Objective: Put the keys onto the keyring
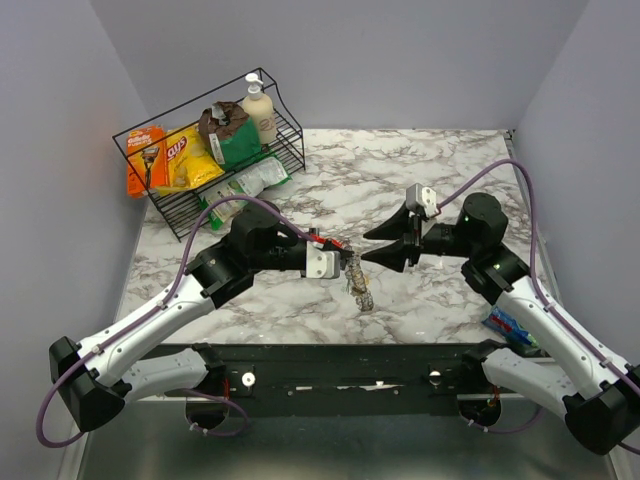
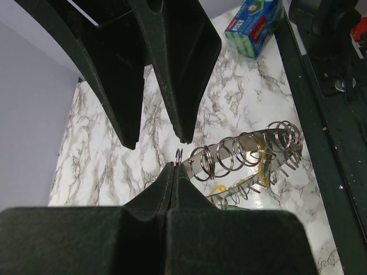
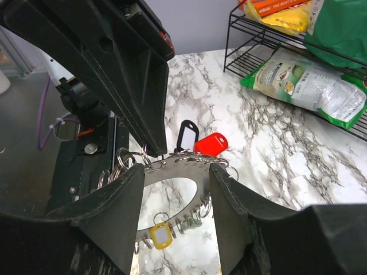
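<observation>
Matt black plastic on the left gripper [image 2: 175, 167] and right gripper [image 3: 176, 171]. Between their tips, bright polished silver wire of the keyring [image 2: 203, 162]. Just beyond the right gripper, a glossy red plastic tag [image 3: 210, 144]. Underneath, smooth marble-patterned desk [image 1: 400, 180] with faint sheen. Far ahead, black-coated wire basket [image 1: 290, 150] and shiny packets [image 1: 190, 155].

At bench [image 1: 430, 170] far-left corner: wire rack [image 1: 170, 215], with snack bags [image 1: 185, 155] at its left end, a bottle [image 1: 260, 110] at its right end, and a pouch [image 1: 255, 178] low at the front right.

At bench centre: left gripper [image 1: 345, 262], reaching in from the left, tip on the end ring of a bunch of keyrings [image 2: 246, 152]. Bunch trailing from that tip toward the near edge. Key tags [image 3: 210, 144] among the rings.

Directly opposite, on the right: right gripper [image 1: 364, 247], fingertips just beside the pinched ring.

At the near-right edge, beside the right arm: small packet [image 1: 512, 325], well apart from the bunch.
</observation>
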Controlling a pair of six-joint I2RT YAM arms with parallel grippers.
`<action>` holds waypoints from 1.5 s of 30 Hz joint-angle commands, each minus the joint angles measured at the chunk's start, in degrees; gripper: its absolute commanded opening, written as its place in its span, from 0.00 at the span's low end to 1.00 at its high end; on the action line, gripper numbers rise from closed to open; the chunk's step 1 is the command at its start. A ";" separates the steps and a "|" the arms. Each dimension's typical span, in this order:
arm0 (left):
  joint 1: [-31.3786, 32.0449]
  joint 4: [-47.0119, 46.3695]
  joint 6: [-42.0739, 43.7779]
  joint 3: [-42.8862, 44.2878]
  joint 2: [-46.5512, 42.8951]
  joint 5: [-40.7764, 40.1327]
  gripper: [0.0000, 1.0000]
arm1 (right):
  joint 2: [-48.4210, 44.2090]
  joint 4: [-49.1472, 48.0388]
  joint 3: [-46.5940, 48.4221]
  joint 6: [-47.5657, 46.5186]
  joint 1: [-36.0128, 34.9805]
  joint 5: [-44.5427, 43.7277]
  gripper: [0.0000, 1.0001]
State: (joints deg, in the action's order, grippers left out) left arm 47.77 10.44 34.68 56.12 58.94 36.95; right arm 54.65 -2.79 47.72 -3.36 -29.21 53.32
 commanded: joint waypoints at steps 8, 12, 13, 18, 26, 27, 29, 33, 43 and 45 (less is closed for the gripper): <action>0.31 -1.29 -1.19 2.86 -0.49 3.04 0.00 | 0.71 1.82 1.58 -1.30 -2.60 3.28 0.50; 0.31 -1.65 -1.37 3.03 -0.05 3.66 0.00 | 1.68 1.99 2.02 -1.57 -3.83 2.76 0.46; 0.31 -1.56 -1.45 3.12 -0.14 3.74 0.00 | 2.03 2.26 2.28 -1.65 -4.18 2.32 0.45; 0.31 -1.91 -1.89 3.21 0.39 4.62 0.00 | 3.00 2.52 2.64 -1.48 -4.54 1.35 0.32; 0.31 -2.17 -2.42 2.86 -0.14 4.01 0.00 | 3.62 2.44 3.25 -0.07 -4.63 -1.37 0.01; 0.31 -2.52 -2.68 2.77 -0.40 3.05 0.00 | 3.44 2.17 2.99 0.01 -4.54 -1.81 0.01; 0.31 -3.49 -4.61 2.16 -0.75 1.73 0.02 | 2.48 1.38 2.55 0.02 -4.63 -3.13 0.00; 0.22 -5.95 -6.11 0.66 -3.47 -1.70 0.49 | 0.38 -1.16 0.88 -0.60 -4.54 -3.31 0.01; -3.99 -14.92 -11.30 -4.70 -9.10 2.51 0.54 | -5.78 -17.68 -7.91 -0.42 -4.54 -0.33 0.00; -4.96 -14.66 -11.56 -4.44 -8.40 4.97 0.53 | -5.87 -17.69 -7.65 -1.04 -4.63 0.99 0.01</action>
State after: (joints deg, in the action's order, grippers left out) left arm 44.42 -0.89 25.45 52.42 50.04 36.91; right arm 50.19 -12.01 40.12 -3.92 -33.43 51.94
